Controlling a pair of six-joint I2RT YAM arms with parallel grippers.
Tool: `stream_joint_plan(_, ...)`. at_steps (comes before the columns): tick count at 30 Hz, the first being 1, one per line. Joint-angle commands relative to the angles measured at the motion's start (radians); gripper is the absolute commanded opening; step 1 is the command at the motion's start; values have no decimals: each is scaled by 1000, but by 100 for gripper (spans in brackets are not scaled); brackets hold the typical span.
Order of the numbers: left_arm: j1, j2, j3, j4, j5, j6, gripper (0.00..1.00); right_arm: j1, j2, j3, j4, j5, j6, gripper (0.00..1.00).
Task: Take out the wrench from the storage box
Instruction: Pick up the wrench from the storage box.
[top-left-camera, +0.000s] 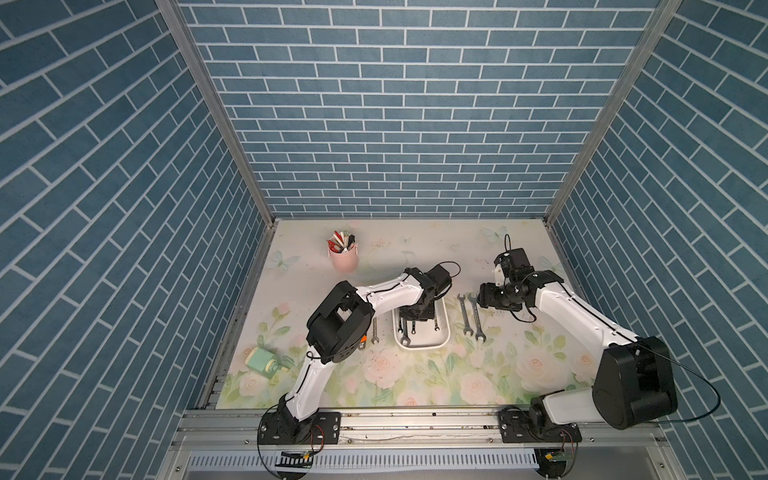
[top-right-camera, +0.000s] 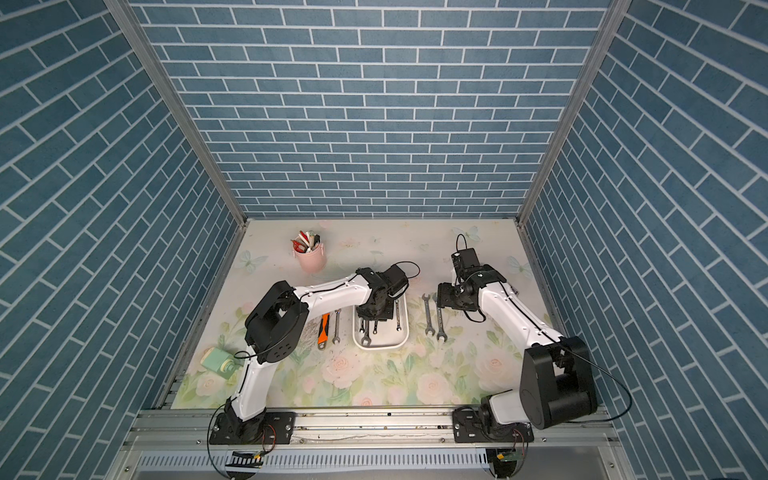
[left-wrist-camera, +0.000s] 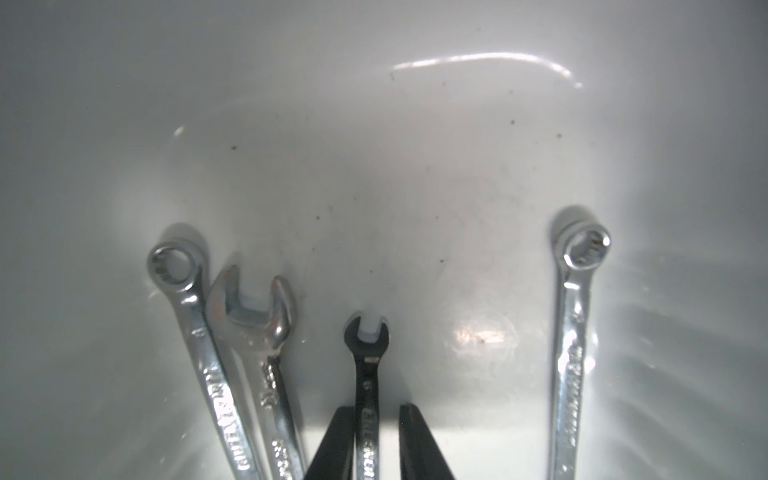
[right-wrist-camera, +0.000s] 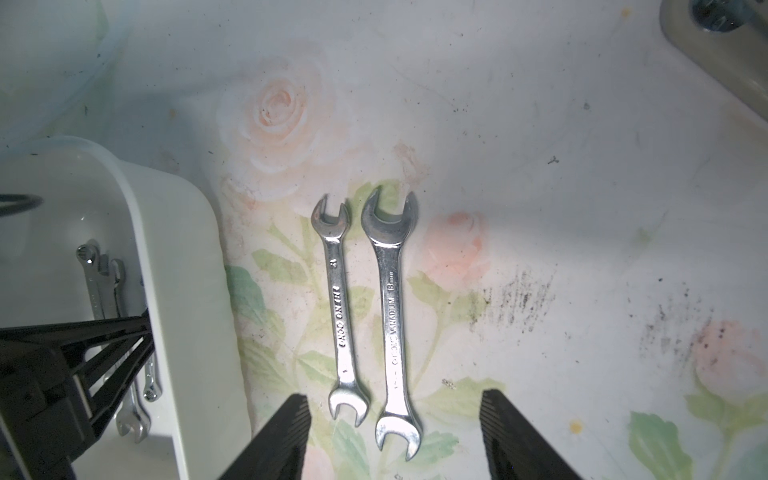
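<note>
The white storage box (top-left-camera: 419, 345) (top-right-camera: 380, 345) lies mid-table in both top views. My left gripper (left-wrist-camera: 376, 409) (top-left-camera: 415, 316) reaches down into it. Its fingers stand slightly apart around the shaft of a small black wrench (left-wrist-camera: 368, 374) that lies on the box floor (left-wrist-camera: 374, 187); one finger touches it, and a narrow gap shows at the other. Three silver wrenches (left-wrist-camera: 195, 324) (left-wrist-camera: 257, 328) (left-wrist-camera: 577, 316) also lie in the box. My right gripper (right-wrist-camera: 395, 397) (top-left-camera: 482, 299) hangs open right of the box, above two silver wrenches (right-wrist-camera: 340, 307) (right-wrist-camera: 392, 316) on the mat.
Left of the box lie another silver wrench (top-right-camera: 336, 326) and an orange-handled tool (top-right-camera: 323, 330). A pink cup of pens (top-left-camera: 344, 259) stands at the back left. A green object (top-left-camera: 262, 360) lies near the left edge. The box wall (right-wrist-camera: 178, 257) is some way left of my right gripper.
</note>
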Motion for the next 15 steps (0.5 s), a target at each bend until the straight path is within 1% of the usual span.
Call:
stream_joint_plan(1,18,31,2,-73,31,10,24,-5,-4,9,-16,-9,-3,69)
stream_joint_plan(8,28,54,7,-102,52,58,17,-5,5,13,-13,-14,-3,69)
stream_joint_plan(12,31,73,10,-111,43,78,10,-5,3,14,-14,-15,-3,69)
stream_joint_plan(15,33,76,16,-109,41,82,9,-5,2,12,-16,-15,-3,69)
